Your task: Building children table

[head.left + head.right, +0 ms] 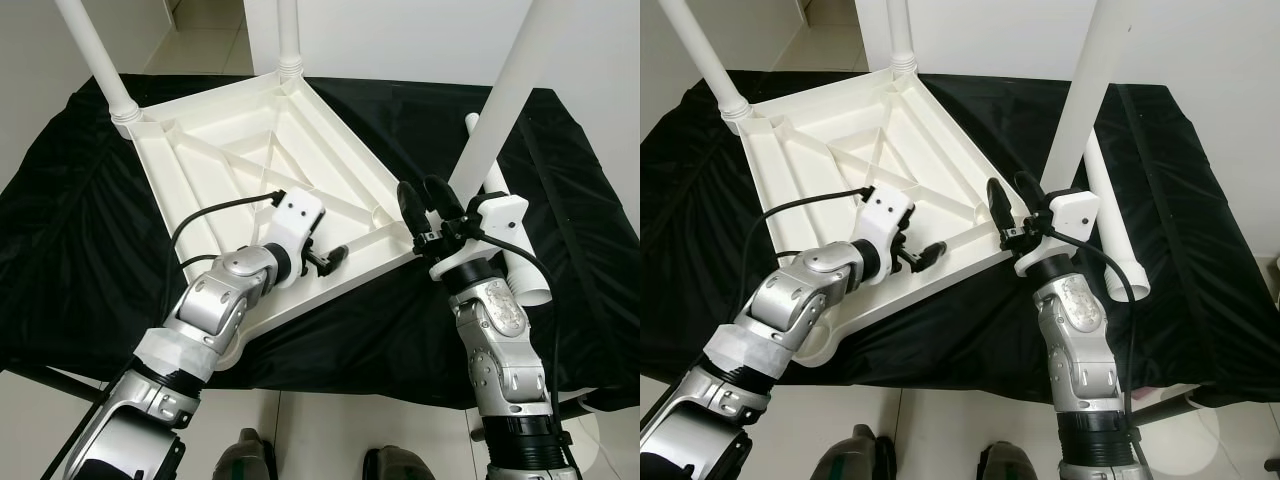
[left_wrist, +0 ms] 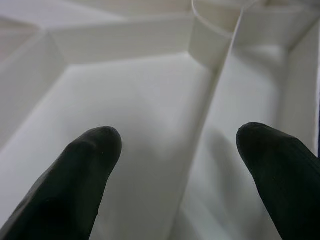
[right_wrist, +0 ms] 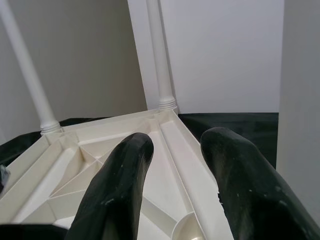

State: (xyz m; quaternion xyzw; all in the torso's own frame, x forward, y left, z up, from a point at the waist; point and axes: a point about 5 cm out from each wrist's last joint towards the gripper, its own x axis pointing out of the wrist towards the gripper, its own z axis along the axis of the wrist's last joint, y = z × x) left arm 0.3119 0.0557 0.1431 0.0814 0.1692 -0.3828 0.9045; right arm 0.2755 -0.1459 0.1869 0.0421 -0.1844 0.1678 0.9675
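The white table top (image 1: 240, 150) lies upside down on a black cloth. Legs stand in its far-left corner (image 1: 95, 60) and far corner (image 1: 289, 40), and a third upright leg (image 1: 500, 90) rises at the near-right corner. A loose fourth leg (image 1: 515, 262) lies on the cloth behind that one. My left gripper (image 1: 327, 260) is open, low over the ribbed underside near the front rim, with nothing between its fingers (image 2: 85, 170). My right gripper (image 1: 425, 203) is open, pointing forward just left of the upright leg's base, its fingers (image 3: 120, 180) not around the leg.
The black cloth (image 1: 70, 240) covers the whole work surface and hangs over its near edge. A white wall stands behind it. My feet (image 1: 245, 455) show on the pale floor below. My left forearm lies across the top's near-left corner (image 1: 228, 352).
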